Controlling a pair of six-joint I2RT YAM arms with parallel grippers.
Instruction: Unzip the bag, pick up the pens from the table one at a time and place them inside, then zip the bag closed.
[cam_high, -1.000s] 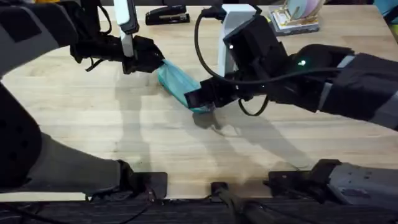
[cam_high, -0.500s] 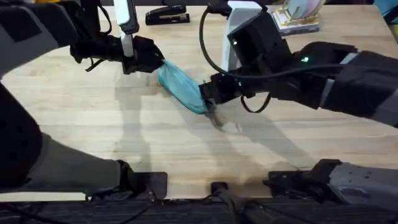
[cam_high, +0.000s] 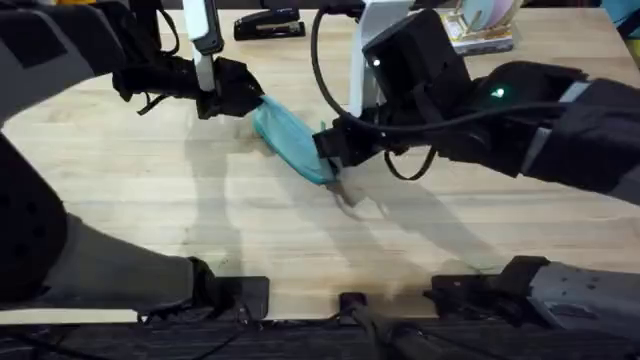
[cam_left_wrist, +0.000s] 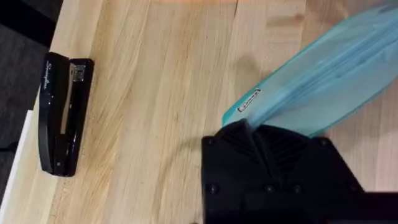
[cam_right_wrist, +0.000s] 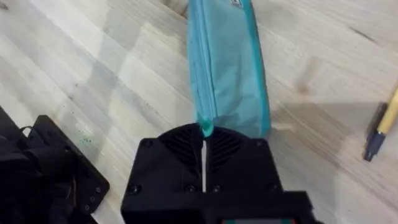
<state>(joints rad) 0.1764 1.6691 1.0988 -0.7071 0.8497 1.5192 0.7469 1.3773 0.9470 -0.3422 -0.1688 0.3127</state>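
Pale plank worktop (cam_high: 150, 200) lies below the teal bag (cam_high: 288, 140), stretched slantwise between two arms near the middle. Left end effector (cam_left_wrist: 249, 127) is clenched on the bag's far end beside its small label; right end effector (cam_right_wrist: 204, 132) is pinched tight on the near end at the zipper line. One yellow pen (cam_right_wrist: 382, 127) lies just beside the bag; a black stapler (cam_left_wrist: 62, 112) sits well apart

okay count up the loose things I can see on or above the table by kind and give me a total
Bag: 1
Pen: 1
Stapler: 1
Stack of books or papers at the table's far edge: 1
Total: 4
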